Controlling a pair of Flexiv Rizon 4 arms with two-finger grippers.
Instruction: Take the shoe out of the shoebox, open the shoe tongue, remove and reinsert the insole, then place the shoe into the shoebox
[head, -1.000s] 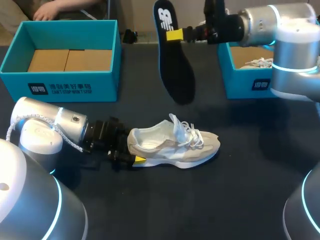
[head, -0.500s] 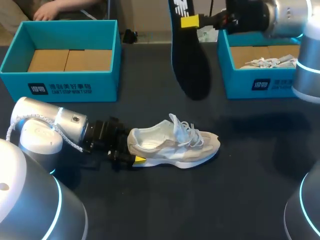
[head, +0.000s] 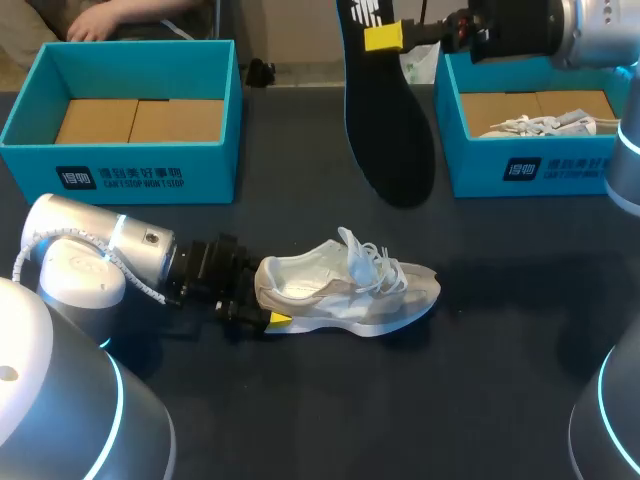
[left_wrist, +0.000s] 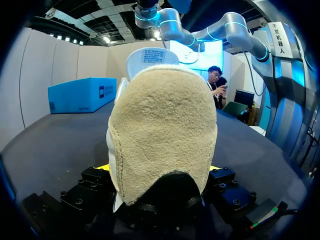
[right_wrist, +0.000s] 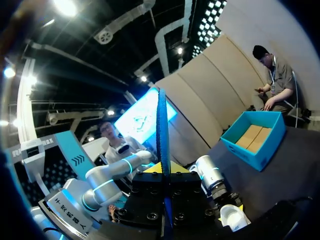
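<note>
A beige and white shoe (head: 345, 290) stands on its sole in the middle of the dark table, toe to the right, laces loose. My left gripper (head: 266, 306) holds its heel from the left. In the left wrist view the suede heel (left_wrist: 162, 135) fills the space between the fingers, a yellow tip at each side. A black insole (head: 387, 120) hangs upright above the table behind the shoe. My right gripper (head: 383, 37) is shut on its upper end. Seen from the right wrist, the insole (right_wrist: 162, 125) stands edge-on between that gripper's (right_wrist: 163, 168) fingers.
A teal shoebox (head: 125, 165) with a cardboard bottom stands open at the back left. A second teal box (head: 505, 165) at the back right holds another pale shoe (head: 545, 123). A person's hand rests beyond the left box.
My right arm has carried the insole to the right and a little higher. The shoe and my left gripper have not moved.
</note>
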